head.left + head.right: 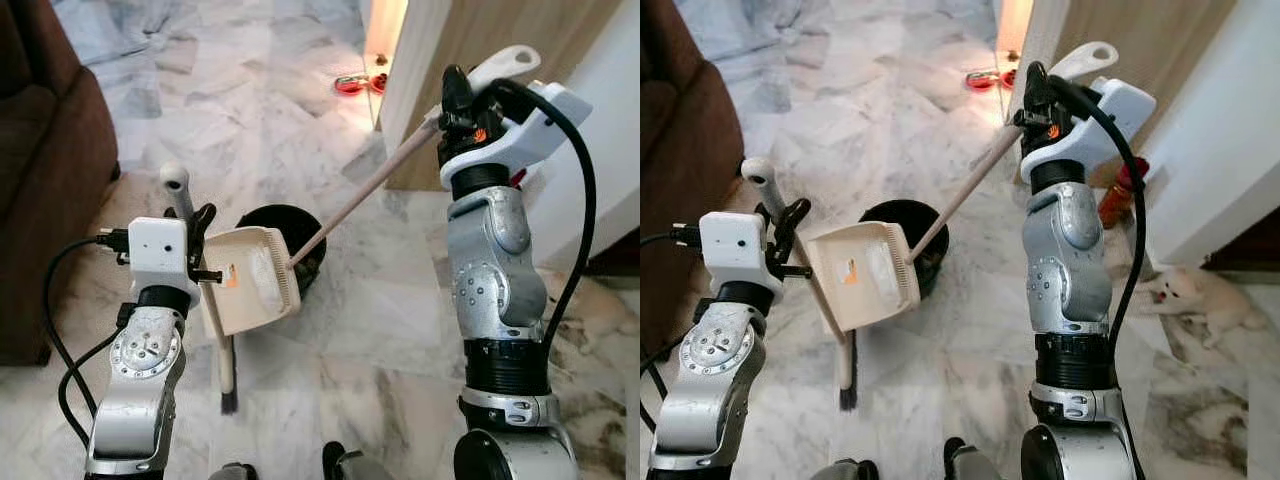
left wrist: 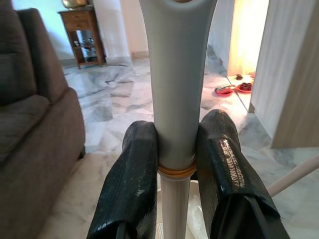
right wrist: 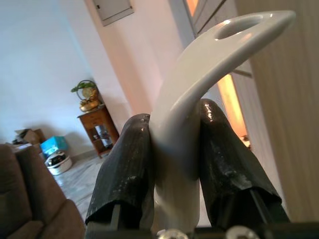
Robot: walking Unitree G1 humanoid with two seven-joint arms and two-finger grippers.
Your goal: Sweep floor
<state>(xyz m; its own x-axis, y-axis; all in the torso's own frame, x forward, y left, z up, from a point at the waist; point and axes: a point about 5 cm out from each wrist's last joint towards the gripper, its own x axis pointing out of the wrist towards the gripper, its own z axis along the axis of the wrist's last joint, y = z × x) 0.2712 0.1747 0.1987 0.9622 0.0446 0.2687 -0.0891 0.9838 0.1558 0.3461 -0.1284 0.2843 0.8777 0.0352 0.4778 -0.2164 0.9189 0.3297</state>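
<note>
My left gripper [image 1: 203, 232] is shut on the grey grip of a broom handle [image 2: 177, 99]. The broom stands nearly upright, its dark brush [image 1: 228, 400] down on the marble floor. My right gripper [image 1: 456, 100] is raised high and shut on the white hooked end of the dustpan's handle [image 3: 199, 74]. That long cream pole [image 1: 360, 200] slants down to the cream dustpan [image 1: 250, 280], which hangs tilted just above the rim of a black bin [image 1: 300, 228]. The pan sits right beside the broom handle.
A brown sofa [image 1: 45, 170] stands on the left. A wooden door panel [image 1: 480, 40] and white wall are on the right, with red bowls [image 1: 350, 85] on the floor beyond. A red bottle [image 1: 1118, 195] and a small white animal [image 1: 1195, 290] lie by my right side.
</note>
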